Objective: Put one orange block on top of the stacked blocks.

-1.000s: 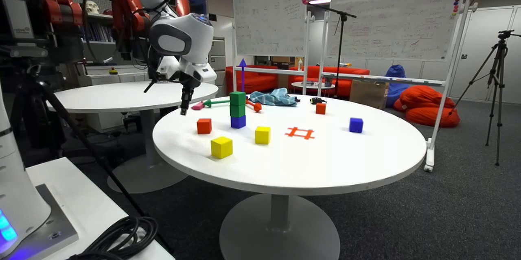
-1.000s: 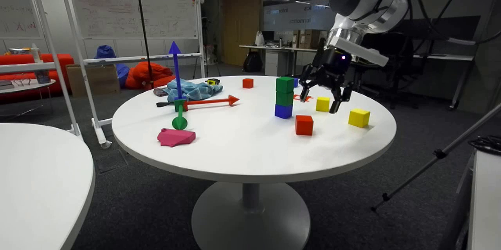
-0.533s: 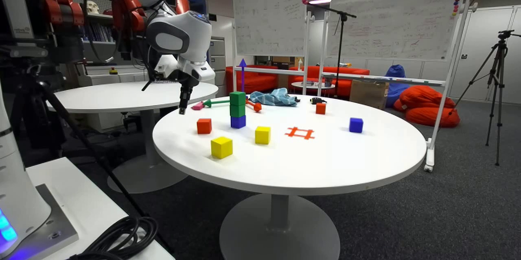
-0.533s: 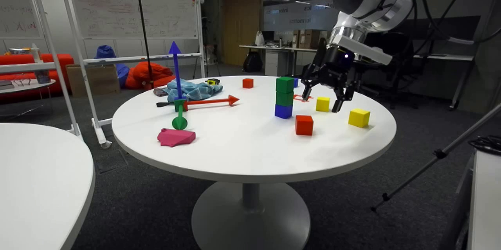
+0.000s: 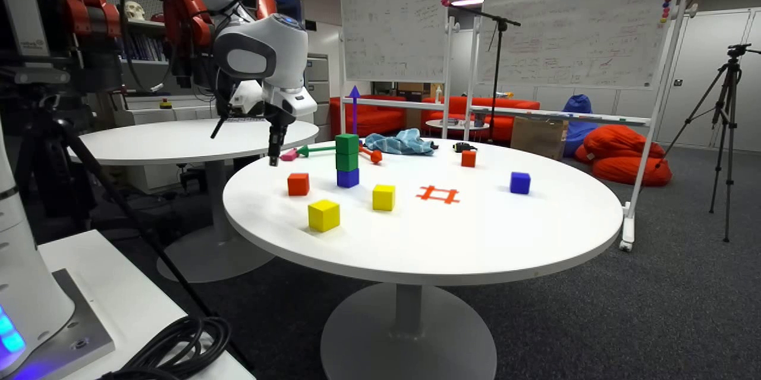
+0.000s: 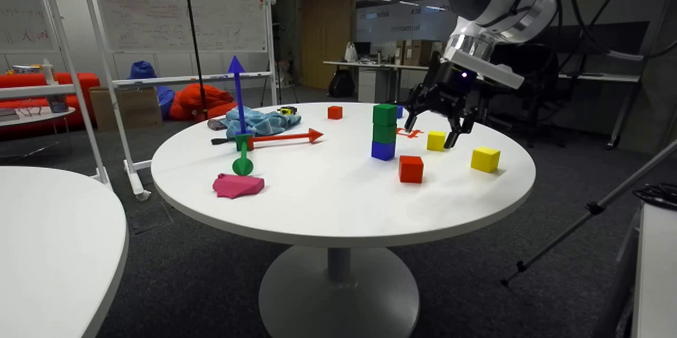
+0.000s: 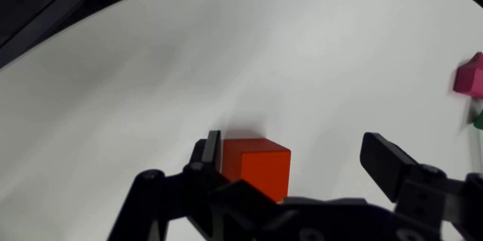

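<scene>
The orange block (image 7: 262,169), an even cube, sits flat on the table (image 7: 320,60), its top edges nearly following the wrist view's borders, below the gripper (image 7: 293,138), which is released and widely spread.

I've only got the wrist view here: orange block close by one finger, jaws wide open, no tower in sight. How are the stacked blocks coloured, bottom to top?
Observer: Blue, green, green: in both exterior views the stacked blocks stand three high in that order.
Operator: Is the gripper already down level with the orange block below me?
Observer: No. In both exterior views it hangs higher than the block's top, with a gap between them.
</scene>
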